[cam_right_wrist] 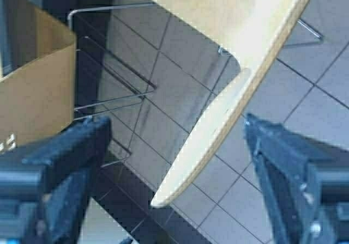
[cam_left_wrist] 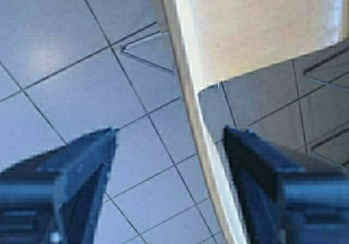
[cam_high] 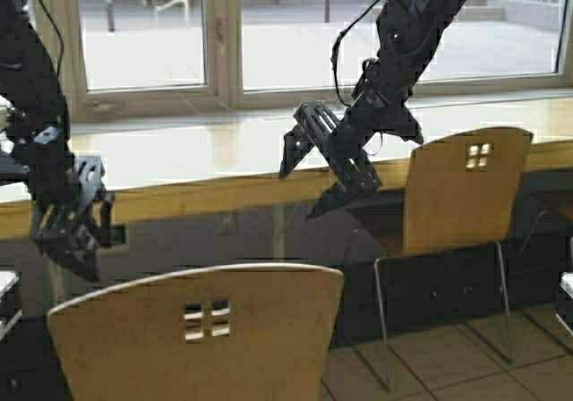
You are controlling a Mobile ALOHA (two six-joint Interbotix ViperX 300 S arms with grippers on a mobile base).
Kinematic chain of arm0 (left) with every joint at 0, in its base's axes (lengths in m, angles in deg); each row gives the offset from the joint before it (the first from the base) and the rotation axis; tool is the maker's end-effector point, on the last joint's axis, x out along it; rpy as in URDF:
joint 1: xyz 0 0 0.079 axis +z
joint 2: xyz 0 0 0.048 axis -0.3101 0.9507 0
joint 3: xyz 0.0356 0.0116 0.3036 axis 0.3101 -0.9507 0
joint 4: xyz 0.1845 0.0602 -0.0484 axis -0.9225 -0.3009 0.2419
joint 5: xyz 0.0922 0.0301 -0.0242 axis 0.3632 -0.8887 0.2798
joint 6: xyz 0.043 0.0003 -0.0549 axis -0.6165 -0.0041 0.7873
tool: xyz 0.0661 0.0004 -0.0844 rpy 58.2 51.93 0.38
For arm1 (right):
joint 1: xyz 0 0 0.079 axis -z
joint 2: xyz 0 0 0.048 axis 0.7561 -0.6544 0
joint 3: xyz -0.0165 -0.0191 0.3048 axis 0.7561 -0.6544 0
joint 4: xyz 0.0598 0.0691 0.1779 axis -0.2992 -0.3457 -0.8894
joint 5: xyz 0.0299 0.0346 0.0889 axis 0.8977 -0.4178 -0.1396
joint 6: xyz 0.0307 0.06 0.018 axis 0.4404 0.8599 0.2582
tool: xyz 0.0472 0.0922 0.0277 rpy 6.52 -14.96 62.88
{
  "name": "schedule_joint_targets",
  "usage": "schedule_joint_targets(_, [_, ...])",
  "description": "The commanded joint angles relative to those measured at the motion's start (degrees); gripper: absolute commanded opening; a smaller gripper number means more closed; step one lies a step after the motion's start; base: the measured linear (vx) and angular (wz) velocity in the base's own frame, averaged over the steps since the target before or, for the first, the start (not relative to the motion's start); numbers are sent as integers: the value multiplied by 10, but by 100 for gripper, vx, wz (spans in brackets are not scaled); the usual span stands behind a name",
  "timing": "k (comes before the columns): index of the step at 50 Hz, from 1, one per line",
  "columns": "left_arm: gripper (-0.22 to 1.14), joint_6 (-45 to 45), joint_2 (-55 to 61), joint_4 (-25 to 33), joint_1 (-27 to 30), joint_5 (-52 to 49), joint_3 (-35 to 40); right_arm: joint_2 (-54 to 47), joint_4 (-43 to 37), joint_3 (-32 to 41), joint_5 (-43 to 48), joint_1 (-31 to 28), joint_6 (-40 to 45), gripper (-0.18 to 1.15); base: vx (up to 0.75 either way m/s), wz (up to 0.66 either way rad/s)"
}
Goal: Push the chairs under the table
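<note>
Nearest the camera, a tan moulded-plywood chair with a curved backrest (cam_high: 206, 329) is seen low in the foreground, with the left gripper (cam_high: 76, 240) hung just above its left edge, fingers spread wide. Further on, the right gripper (cam_high: 313, 182) is held wide apart, beside a second tan plywood chair on thin grey metal legs (cam_high: 466, 191). That chair is tucked against the long pale-wood table with a glossy top (cam_high: 197, 155), below the beige-framed window (cam_high: 224, 43).

Glossy wooden table (cam_high: 197, 155), plywood chairs (cam_high: 466, 191)
</note>
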State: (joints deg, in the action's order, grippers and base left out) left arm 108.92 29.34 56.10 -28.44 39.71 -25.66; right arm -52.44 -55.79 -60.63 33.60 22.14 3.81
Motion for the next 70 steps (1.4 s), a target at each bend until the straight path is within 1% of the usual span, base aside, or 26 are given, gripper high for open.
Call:
schedule_joint_targets(1, [92, -1, 13, 5, -12, 0, 8, -7, -6, -4, -2, -1, 0, 104, 14, 10])
schedule_joint_targets(26, [92, -2, 91, 5, -18, -17, 53, -80, -32, 4, -6, -1, 1, 104, 10, 7])
schedule_joint_targets(46, [92, -1, 156, 7, -34, -25, 98, -137, -37, 43, -28, -1, 1, 104, 2, 0])
schedule_joint_targets(55, [93, -2, 174, 7, -33, -25, 104, -118, -37, 33, -32, -1, 0, 104, -1, 0])
schedule_joint_targets(61, [92, -2, 200, 6, -33, -26, 126, -99, -37, 30, -26, -1, -1, 104, 1, 2])
schedule_joint_targets(70, [92, -2, 231, 7, -34, -42, 152, -113, -36, 31, -26, -1, 0, 104, 0, 0])
